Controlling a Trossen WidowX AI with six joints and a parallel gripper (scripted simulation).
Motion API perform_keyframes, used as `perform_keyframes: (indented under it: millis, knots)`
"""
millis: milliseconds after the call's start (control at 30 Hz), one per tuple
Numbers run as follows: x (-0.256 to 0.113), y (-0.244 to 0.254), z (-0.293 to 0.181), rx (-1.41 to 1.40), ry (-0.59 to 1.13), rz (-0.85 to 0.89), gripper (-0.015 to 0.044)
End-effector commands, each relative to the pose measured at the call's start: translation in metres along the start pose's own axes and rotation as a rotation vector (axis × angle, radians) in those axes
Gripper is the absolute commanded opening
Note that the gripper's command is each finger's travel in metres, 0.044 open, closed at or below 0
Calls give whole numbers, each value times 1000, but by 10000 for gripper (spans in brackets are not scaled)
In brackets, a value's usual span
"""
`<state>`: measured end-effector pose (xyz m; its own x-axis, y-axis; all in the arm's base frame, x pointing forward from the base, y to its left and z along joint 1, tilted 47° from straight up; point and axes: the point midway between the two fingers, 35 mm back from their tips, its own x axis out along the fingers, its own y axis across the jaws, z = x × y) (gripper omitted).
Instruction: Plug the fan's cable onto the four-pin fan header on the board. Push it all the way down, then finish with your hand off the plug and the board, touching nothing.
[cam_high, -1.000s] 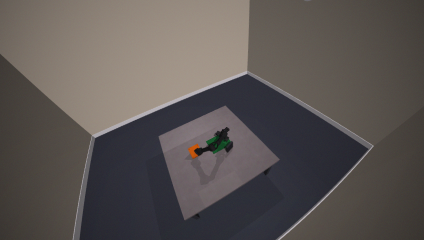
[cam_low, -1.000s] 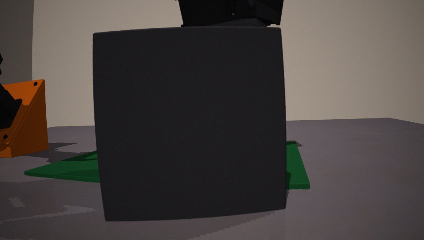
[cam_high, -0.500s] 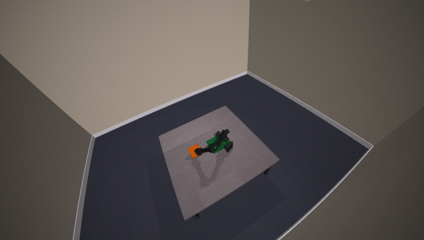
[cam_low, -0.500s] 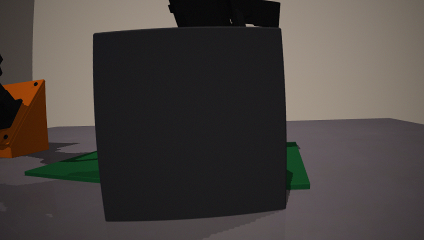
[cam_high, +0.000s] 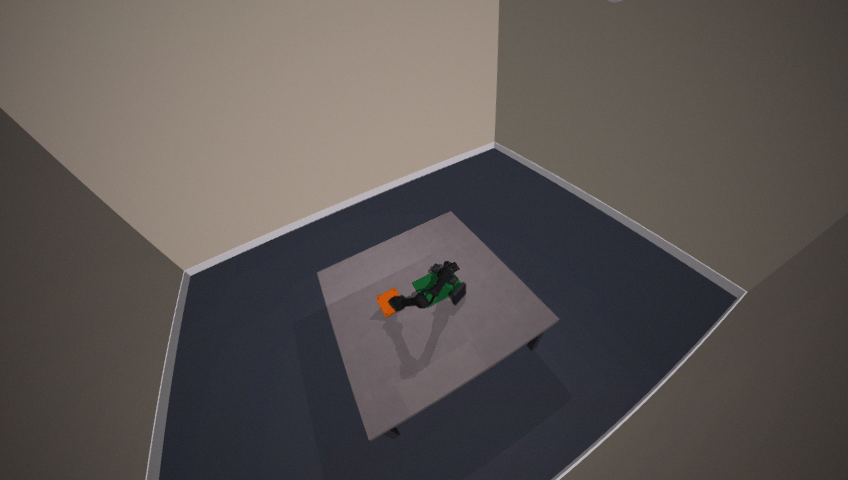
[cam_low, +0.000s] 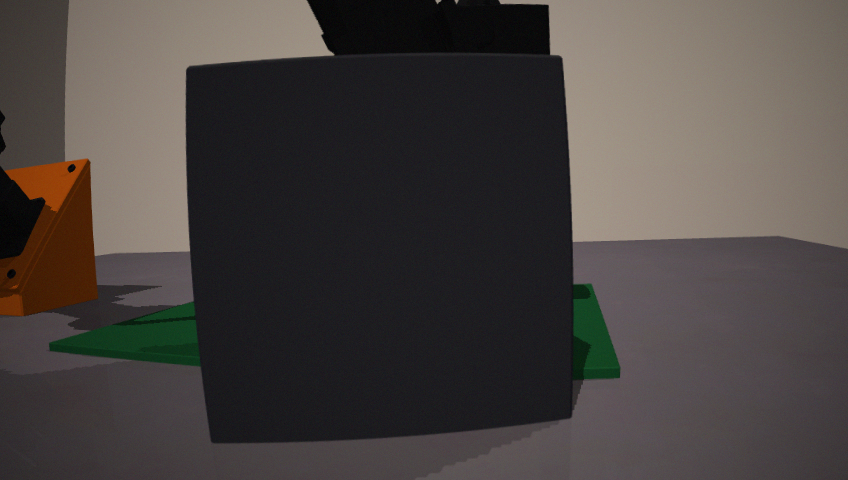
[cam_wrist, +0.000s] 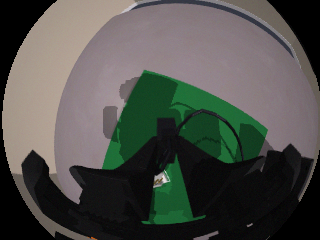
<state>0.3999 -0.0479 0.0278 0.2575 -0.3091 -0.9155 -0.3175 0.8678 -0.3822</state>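
My gripper (cam_wrist: 166, 140) is shut on the black plug (cam_wrist: 166, 126) in the wrist view, over the green board (cam_high: 421, 284) (cam_low: 601, 359) (cam_wrist: 230, 110). A thin black cable (cam_wrist: 202, 111) loops from the plug to the right. The small white header (cam_wrist: 165, 176) with its pins shows between the fingers, below the plug in the picture, so the plug appears apart from it; the height between them cannot be told. The dark fan block (cam_high: 457, 293) (cam_low: 380, 237) stands at the board's edge and hides the header, plug and fingertips in the exterior view.
The arm (cam_high: 420, 299) reaches from its orange base block (cam_high: 386, 295) (cam_low: 74, 249) across the board. The grey table (cam_high: 458, 350) (cam_low: 714, 333) carries everything. The arm's shadow falls on the table and board.
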Motion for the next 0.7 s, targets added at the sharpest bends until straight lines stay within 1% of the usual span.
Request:
perform_keyframes:
  millis: [0,667]
  knots:
    - [1,0,-1,-9,-47,16,0]
    - [2,-4,-2,-37,-236,35,0]
